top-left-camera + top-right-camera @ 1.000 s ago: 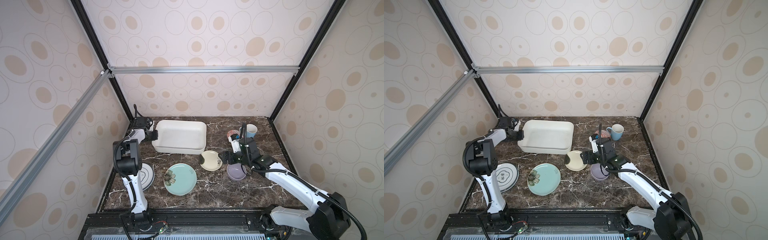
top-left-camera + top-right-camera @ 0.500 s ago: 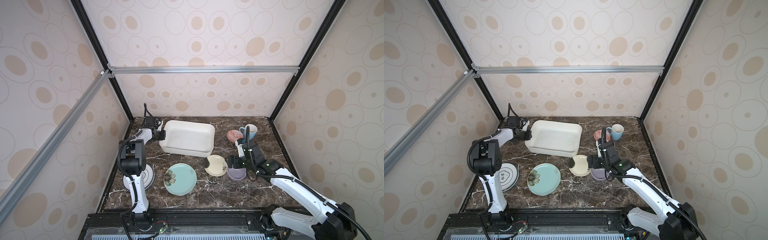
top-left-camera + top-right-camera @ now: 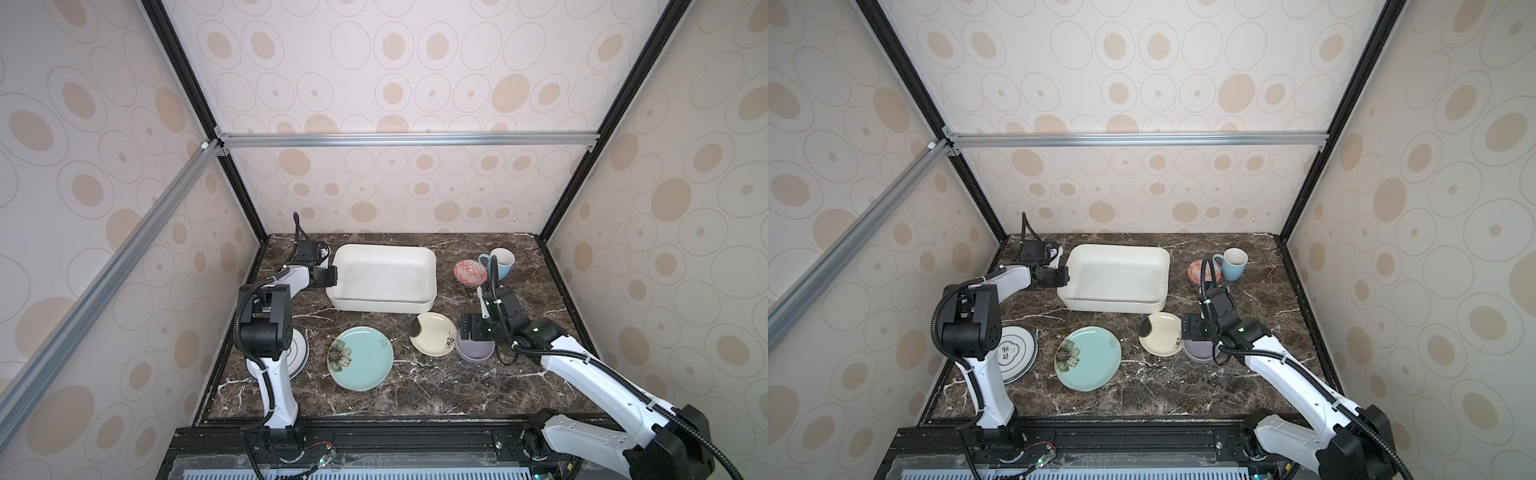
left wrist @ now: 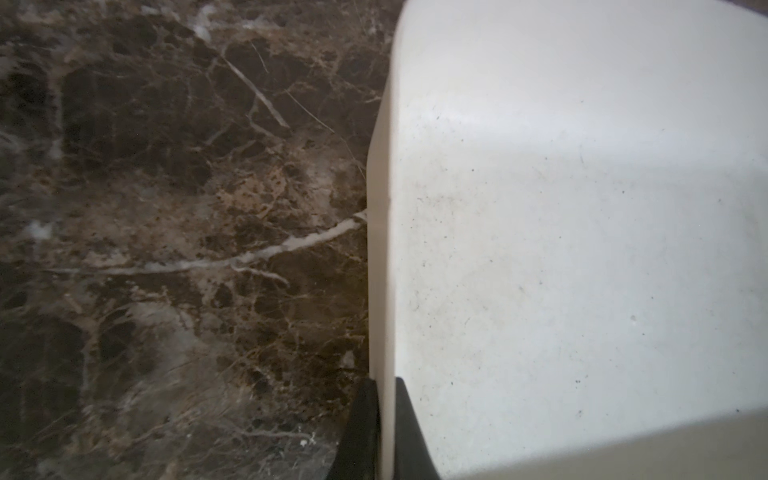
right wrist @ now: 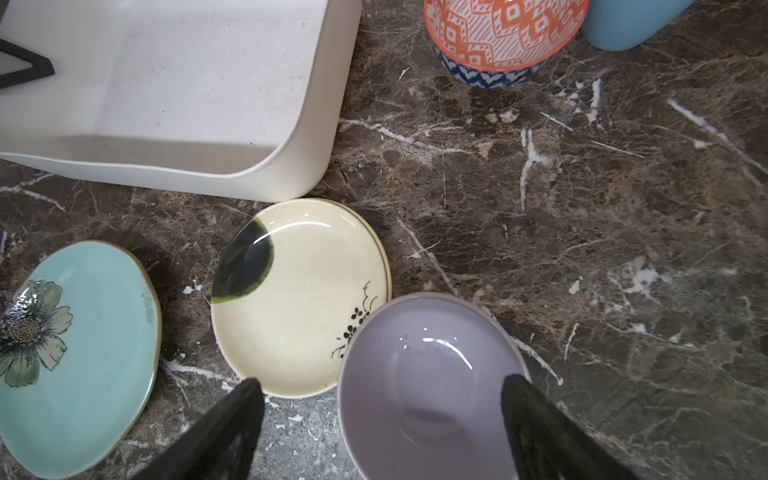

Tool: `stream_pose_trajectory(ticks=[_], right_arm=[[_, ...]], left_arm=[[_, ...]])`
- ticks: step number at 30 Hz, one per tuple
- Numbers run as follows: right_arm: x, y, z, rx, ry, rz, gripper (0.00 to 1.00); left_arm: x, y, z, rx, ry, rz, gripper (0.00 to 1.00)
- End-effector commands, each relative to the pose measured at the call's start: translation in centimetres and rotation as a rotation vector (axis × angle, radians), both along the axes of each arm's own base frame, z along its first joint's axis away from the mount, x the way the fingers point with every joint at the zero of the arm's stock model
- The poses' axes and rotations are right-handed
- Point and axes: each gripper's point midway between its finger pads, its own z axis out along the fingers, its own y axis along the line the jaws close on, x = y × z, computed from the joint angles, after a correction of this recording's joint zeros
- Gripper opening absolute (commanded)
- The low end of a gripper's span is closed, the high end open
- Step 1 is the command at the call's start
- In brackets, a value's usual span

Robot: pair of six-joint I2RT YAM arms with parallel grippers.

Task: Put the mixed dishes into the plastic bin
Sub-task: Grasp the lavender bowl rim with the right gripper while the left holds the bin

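Observation:
The plastic bin lies at the back middle of the table, with nothing inside it. My left gripper is shut on the rim of its left short side, seen in both top views. My right gripper hangs open over the lavender bowl, one finger inside its right rim, the other outside to its left. The small cream plate touches the bowl. Left of it lies the teal flower plate. The red-patterned bowl and light-blue mug stand at the back right.
White blue-rimmed plates are stacked at the front left, partly hidden behind the left arm. The marble table is walled on three sides. The cream plate sits close against the bin's front right corner.
The bin has slid right with my left gripper on its rim. The cream plate has shifted right and toward the front. My right gripper has drawn back over the lavender bowl.

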Motion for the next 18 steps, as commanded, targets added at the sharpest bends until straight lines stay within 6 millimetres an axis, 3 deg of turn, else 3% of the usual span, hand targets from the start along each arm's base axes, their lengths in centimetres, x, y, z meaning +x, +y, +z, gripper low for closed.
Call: stream_pose_trajectory(ticks=[1,8,13,16,18], right_arm=[[-0.5,-1.2,0.6,-0.036,0.017,-0.057,0.9],[-1.8,-2.8,-0.8,-0.089,0.093,-0.118,0.91],[-2.2,-4.1,-0.9,-0.126,0.103,-0.176,1.0],[-2.4,-4.3,-1.1,-0.112,0.113,-0.174,1.0],[-2.5,-4.4,-1.6,-0.087,0.13,-0.186,1.0]], left_arm=[[0.0,-1.4,1.9,-0.042,-0.042,-0.032,0.12],[0.0,-1.6,2.9,-0.051,-0.069,-0.039,0.34],[-0.3,-1.2,4.4,-0.049,-0.096,0.003,0.5],[-0.7,-0.7,7.0,-0.049,-0.168,0.056,0.54],[-1.4,-0.5,9.5,-0.043,-0.245,0.108,0.68]])
